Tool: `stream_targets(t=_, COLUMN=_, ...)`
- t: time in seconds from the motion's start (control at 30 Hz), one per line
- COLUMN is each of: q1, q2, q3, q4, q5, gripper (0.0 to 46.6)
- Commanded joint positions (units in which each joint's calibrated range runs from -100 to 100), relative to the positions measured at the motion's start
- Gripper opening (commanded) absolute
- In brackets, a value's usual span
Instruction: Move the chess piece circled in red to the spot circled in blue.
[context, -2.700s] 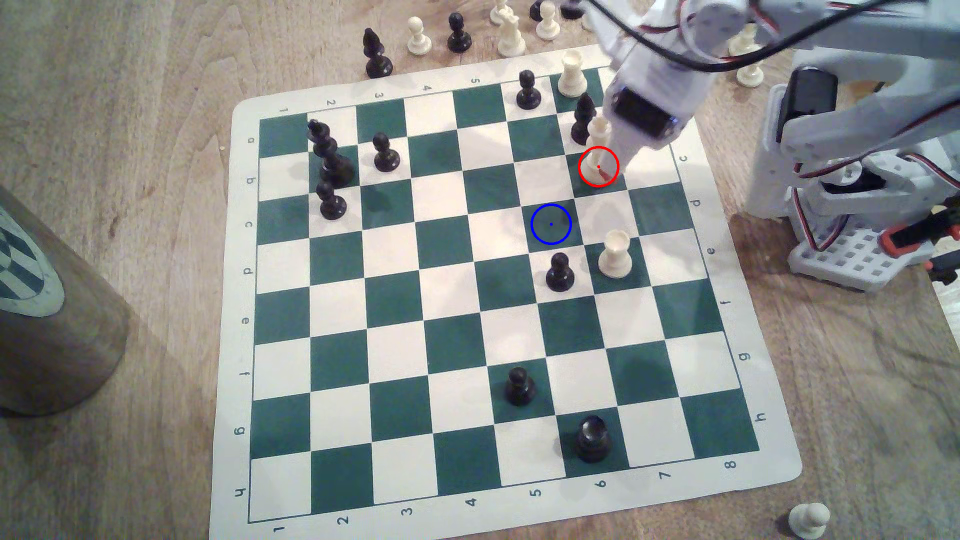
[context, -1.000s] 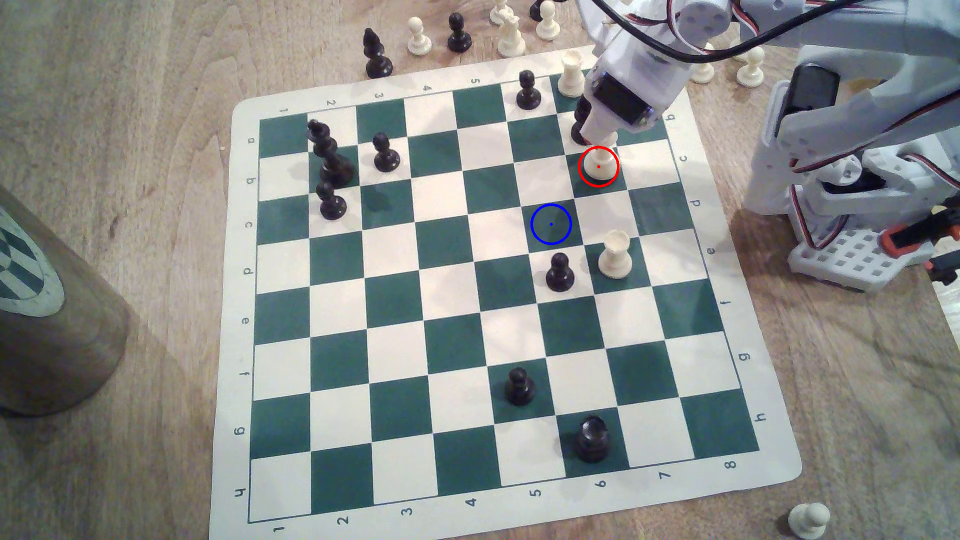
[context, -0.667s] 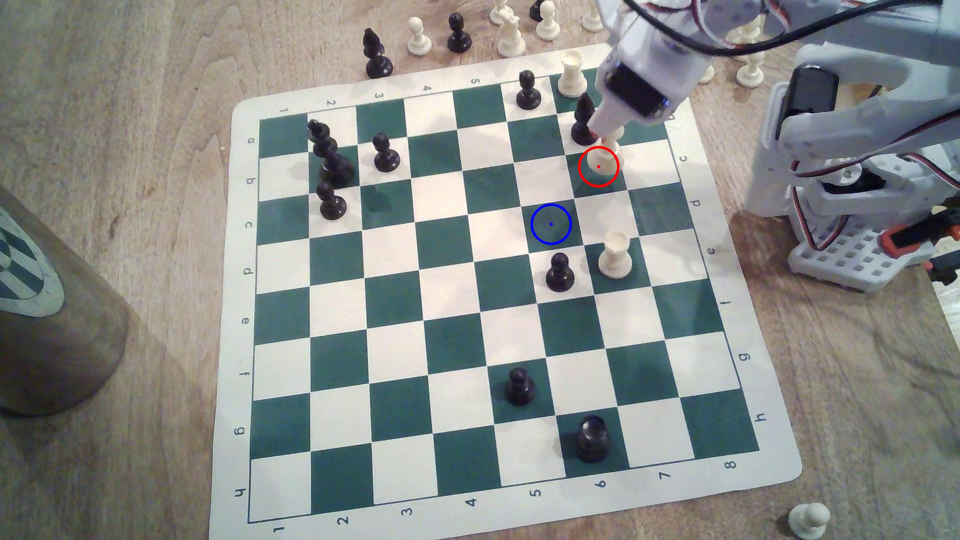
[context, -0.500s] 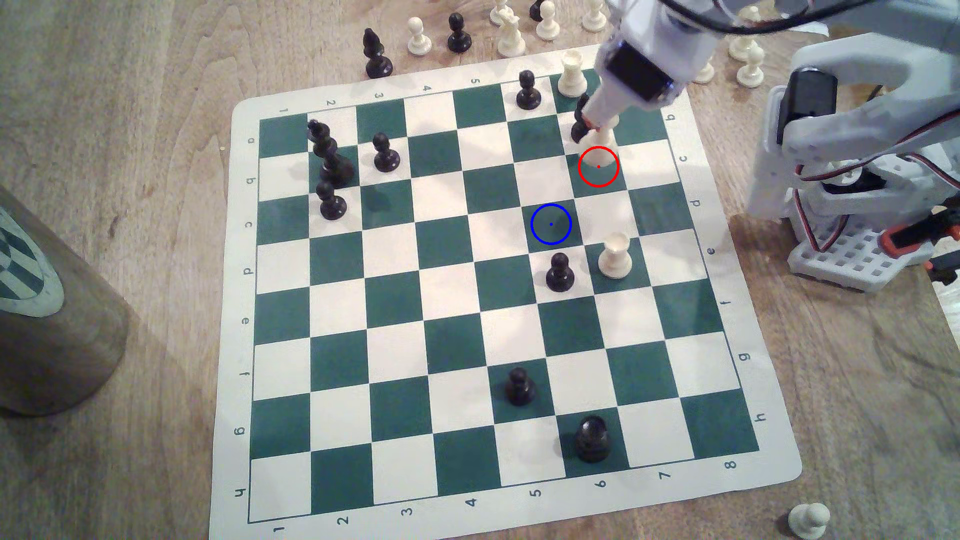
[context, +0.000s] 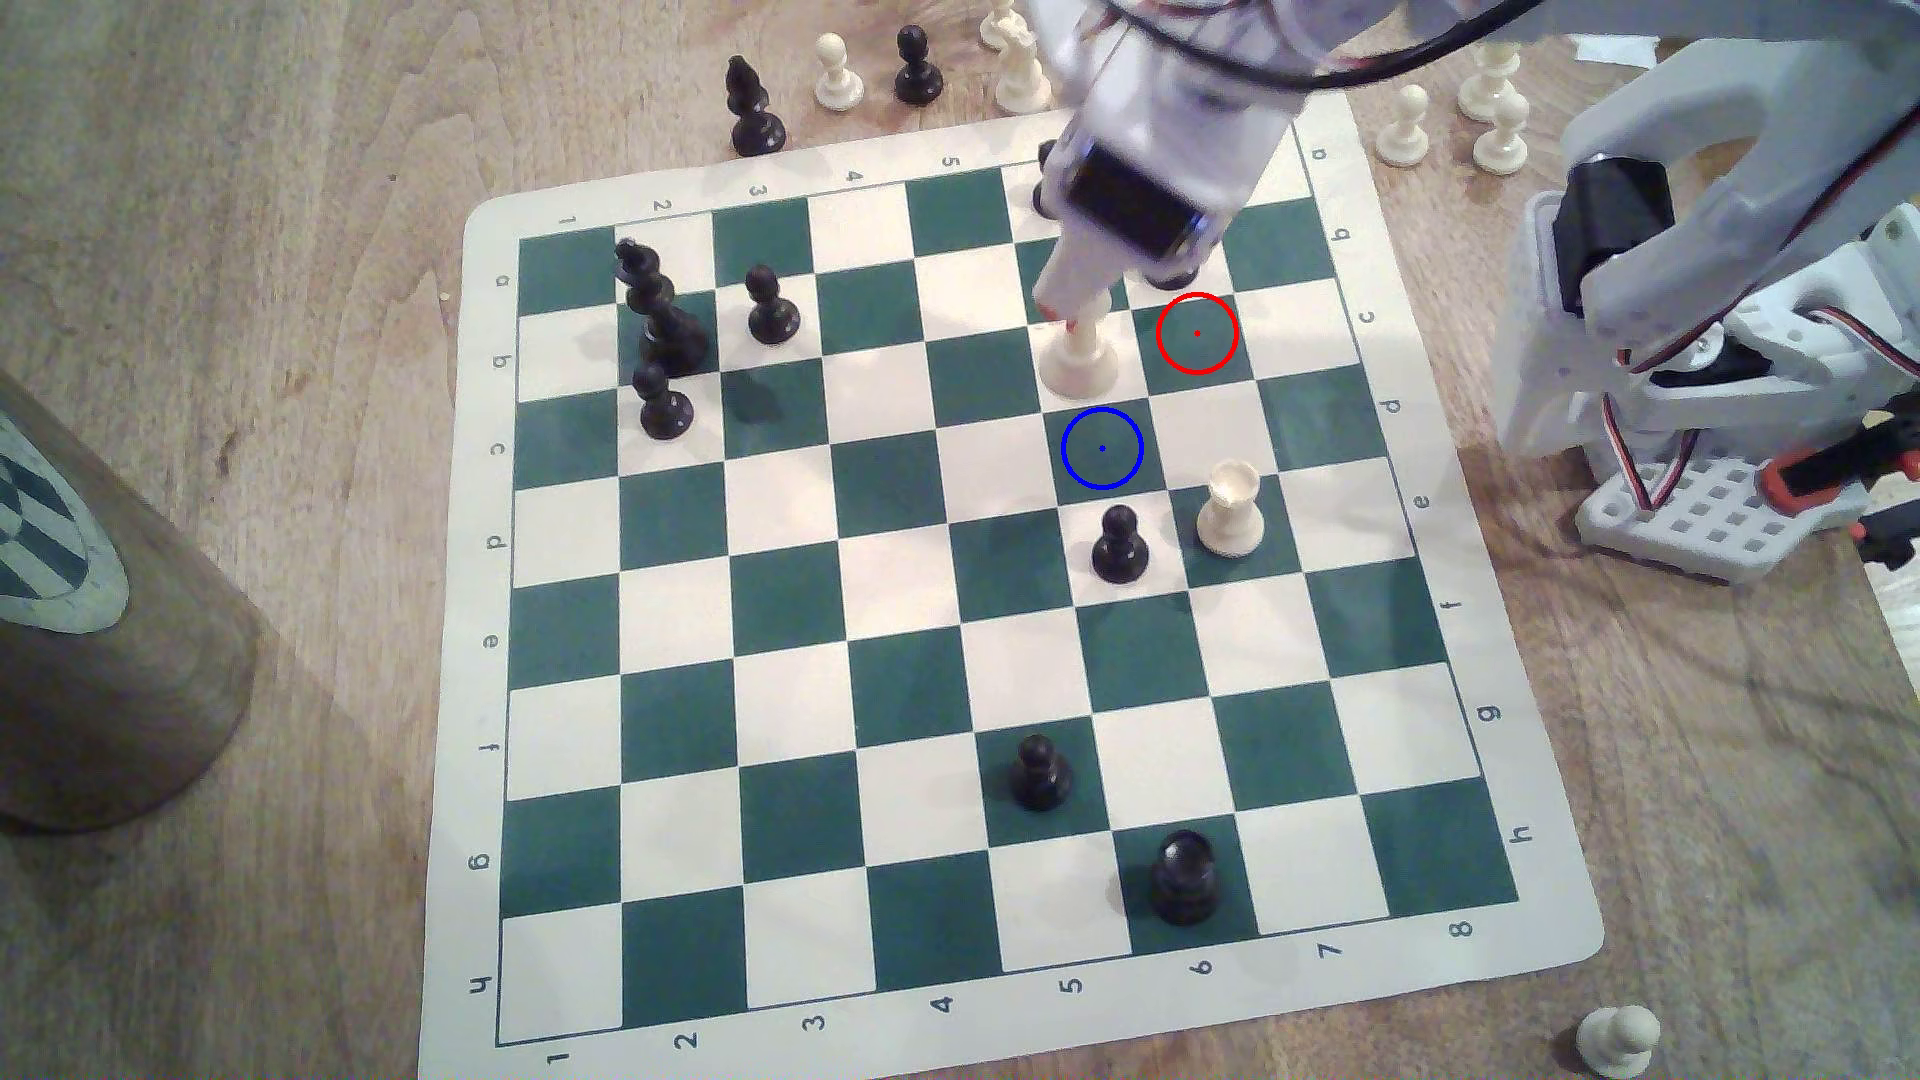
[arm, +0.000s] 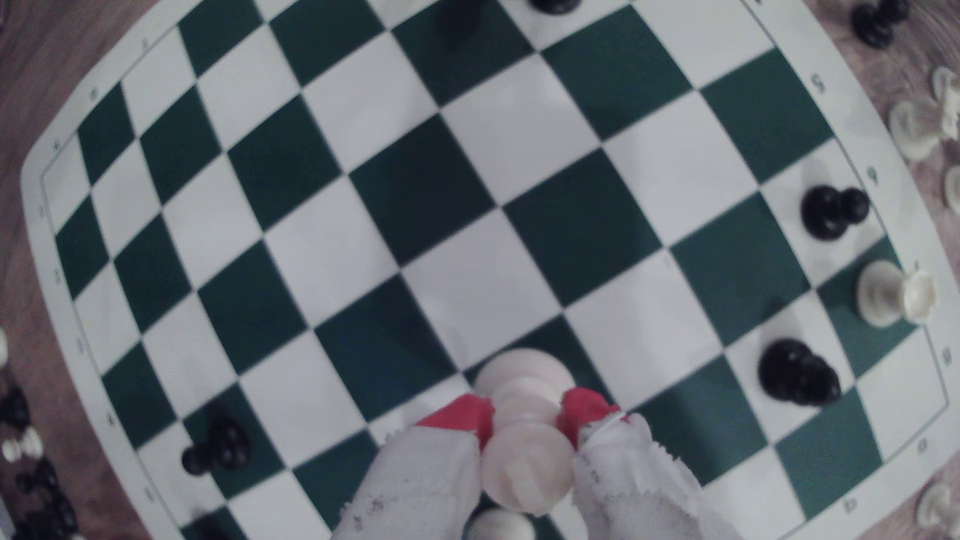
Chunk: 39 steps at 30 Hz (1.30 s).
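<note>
While the red ring (context: 1197, 333) now sat vacant right of centre in the exterior view, the king (context: 1078, 358) had left it, pinched at the neck by the gripper (context: 1070, 312), its red-tipped fingers (arm: 579, 407) pressed on either side. It hung just above the blue-ringed spot (context: 1101, 448) in frame. Transfer judged mostly done; lowering remained. Below the spot stood a black pawn (context: 1119, 544) and white rook (context: 1230, 509), close neighbours; the square itself lay bare.

Blue-ringed spot (context: 1102, 448) bare; white square between it and held king (context: 1081, 358) also bare. Obstacles near spot: black pawn (context: 1120, 544) just beyond, white rook (context: 1231, 509) diagonally adjacent toward exterior view's right.
</note>
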Motion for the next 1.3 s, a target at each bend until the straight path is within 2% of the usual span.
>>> stream_targets(t=0.0, q1=-1.51, q2=2.17, q3=-2.45, q4=-2.29, q5=-0.15, gripper=0.2)
stream_targets(t=0.43, q1=-1.51, q2=3.19, q3=6.71, q4=-6.71, q5=0.68, gripper=0.2)
stream_targets(t=1.27, q1=-0.72, q2=8.71, q3=9.97, q4=-13.27, q5=0.68, gripper=1.4)
